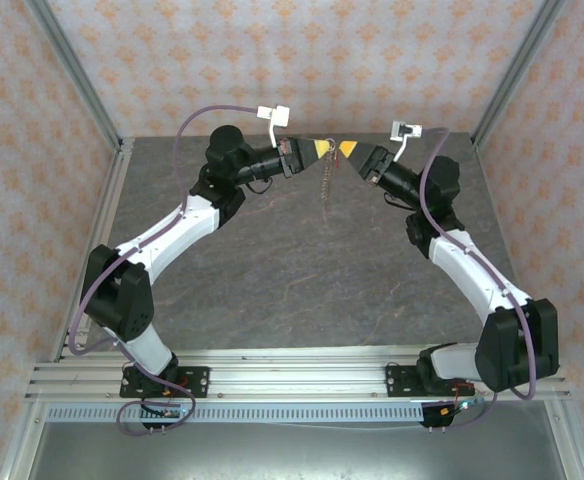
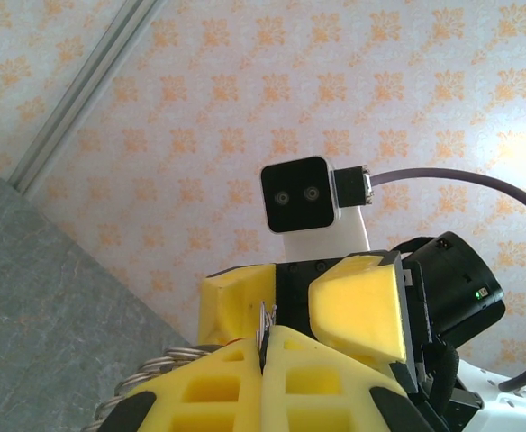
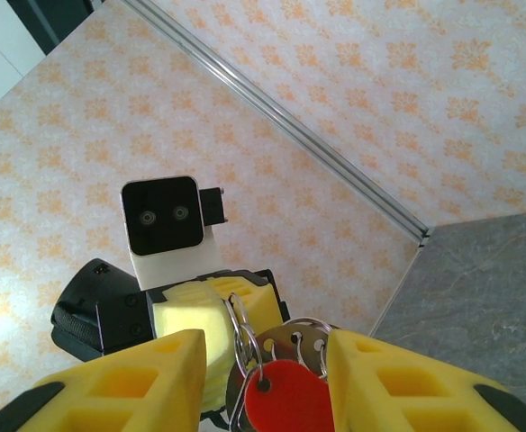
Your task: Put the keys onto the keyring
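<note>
High in the top view, just above centre, the two arms meet nose to nose over the far part of the counter (image 1: 302, 270). The keyring (image 1: 326, 180) dangles between them as a thin grey strand, clear of the surface. The left jaws are pressed together on it. At the bottom centre of the left wrist view the yellow pads (image 2: 335, 387) meet with fine wire loops pinched in the seam, and more coils bulge out at lower left.

The right jaws stand part open. In the right wrist view the keys (image 3: 276, 405), one small red tab, hang at bottom centre between the two yellow fingers. The tab seems to be caught by its hole on the wire loops above, beside a pale metal disc (image 3: 303, 342) with small holes. It lies close to the finger on the right of the frame, with a gap on the other side, so I cannot tell whether anything is clamped there.

The whole cluster looks light, and hanging free like this it will probably swing. The wire is likely stiff, springy and slick, so it could twist out of the foam; it is best held across the coils, away from the split. The tab looks flat, rigid and smooth; I would pinch it on its flat faces, leaving the hole clear
</note>
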Controlling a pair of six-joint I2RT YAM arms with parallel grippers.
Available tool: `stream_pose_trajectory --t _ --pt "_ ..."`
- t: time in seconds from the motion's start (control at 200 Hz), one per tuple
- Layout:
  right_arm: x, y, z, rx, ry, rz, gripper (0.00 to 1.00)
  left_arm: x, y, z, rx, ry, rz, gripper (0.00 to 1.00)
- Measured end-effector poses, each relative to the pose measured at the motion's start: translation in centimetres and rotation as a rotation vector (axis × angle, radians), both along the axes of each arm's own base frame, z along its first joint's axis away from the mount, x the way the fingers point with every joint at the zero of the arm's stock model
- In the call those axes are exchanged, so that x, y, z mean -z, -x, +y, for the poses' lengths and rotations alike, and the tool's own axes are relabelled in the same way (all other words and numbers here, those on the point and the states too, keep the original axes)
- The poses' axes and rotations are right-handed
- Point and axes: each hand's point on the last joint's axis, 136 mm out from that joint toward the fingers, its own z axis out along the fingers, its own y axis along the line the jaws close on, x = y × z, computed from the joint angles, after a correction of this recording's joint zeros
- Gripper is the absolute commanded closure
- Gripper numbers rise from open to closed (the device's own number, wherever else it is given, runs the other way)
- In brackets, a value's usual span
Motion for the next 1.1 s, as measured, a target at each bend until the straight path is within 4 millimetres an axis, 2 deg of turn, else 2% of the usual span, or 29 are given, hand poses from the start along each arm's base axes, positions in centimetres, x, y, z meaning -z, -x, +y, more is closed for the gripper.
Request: stream_pose_trajectory --t 0.085,0.25,0.35,0.49,0.746,0.896,1.101 --pt "-0.1 -0.1 0.5 -0.013 -0.001 0.000 0.66 0.0 0.0 -0.1 0.001 0.000 0.000 1.00" --pt "-0.2 0.1 1.3 -0.041 0.001 -0.003 0.81 0.0 0.1 -0.2 -0.001 0.001 0.000 1.00" --pt "-0.2 0.2 1.4 -0.045 0.001 -0.001 0.80 0.0 0.0 -0.2 -0.005 0.002 0.001 1.00" --pt "0.1 0.2 1.4 -0.041 0.015 -0.001 0.69 -0.1 -0.2 -0.1 -0.016 0.004 0.001 1.00" --pt "-0.1 1.4 1.1 -0.033 0.042 -0.019 0.70 -0.1 -0.2 -0.1 -0.019 0.004 0.001 1.00" --pt "0.0 1.5 1.0 -0.031 0.051 -0.025 0.77 -0.1 -0.2 -0.1 -0.019 0.004 0.001 1.00" --pt "0.9 1.4 1.1 -0.032 0.060 -0.002 0.97 -0.1 -0.2 -0.1 -0.019 0.004 0.002 1.00"
